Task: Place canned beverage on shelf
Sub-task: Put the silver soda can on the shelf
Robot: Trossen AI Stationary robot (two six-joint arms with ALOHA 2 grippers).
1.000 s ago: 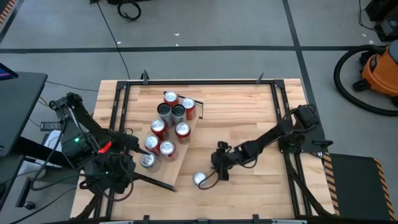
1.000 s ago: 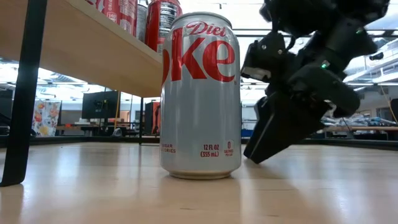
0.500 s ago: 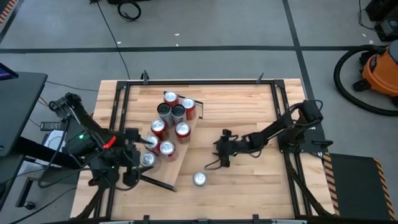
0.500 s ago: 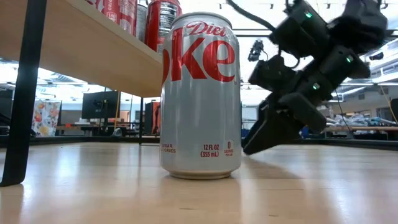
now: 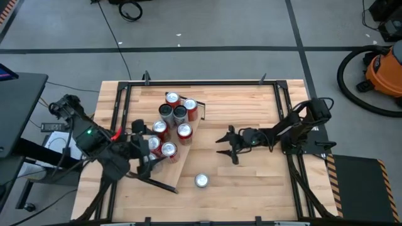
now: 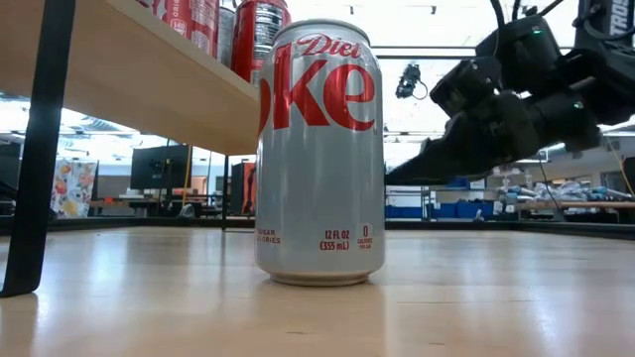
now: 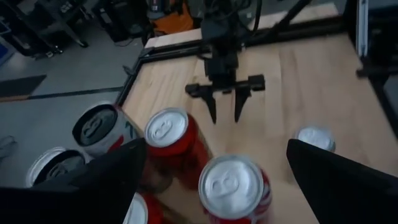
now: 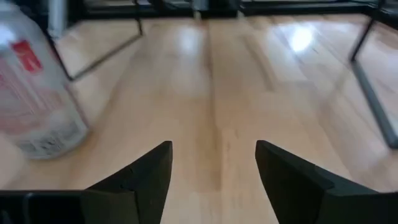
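Note:
A silver Diet Coke can (image 5: 201, 181) (image 6: 319, 154) stands upright on its base on the wooden tabletop, near the front edge. The shelf (image 5: 168, 177) (image 6: 129, 69) is a raised pale plank running slantwise at centre left. Several red and silver cans (image 5: 168, 149) (image 7: 234, 184) stand on it. My left gripper (image 5: 148, 157) (image 7: 216, 152) hangs wide open just above the cans at the shelf's near end and touches none. My right gripper (image 5: 227, 145) (image 8: 214, 158) (image 7: 224, 106) is open and empty, almost level, beyond the silver can (image 8: 37, 106) and to its right.
A black frame (image 5: 282, 125) borders the tabletop, with upright posts at its sides. One dark shelf leg (image 6: 40, 149) stands at the left of the low view. Bare wood lies between the silver can and my right gripper. An orange vacuum (image 5: 383, 72) sits on the floor.
My right gripper has drawn back from the silver can toward the table's far edge, lifting off the tabletop and tipping from pointing steeply down to almost level. My left gripper has swung toward the table's right, over the cans at the shelf's near end. The silver can has stayed put.

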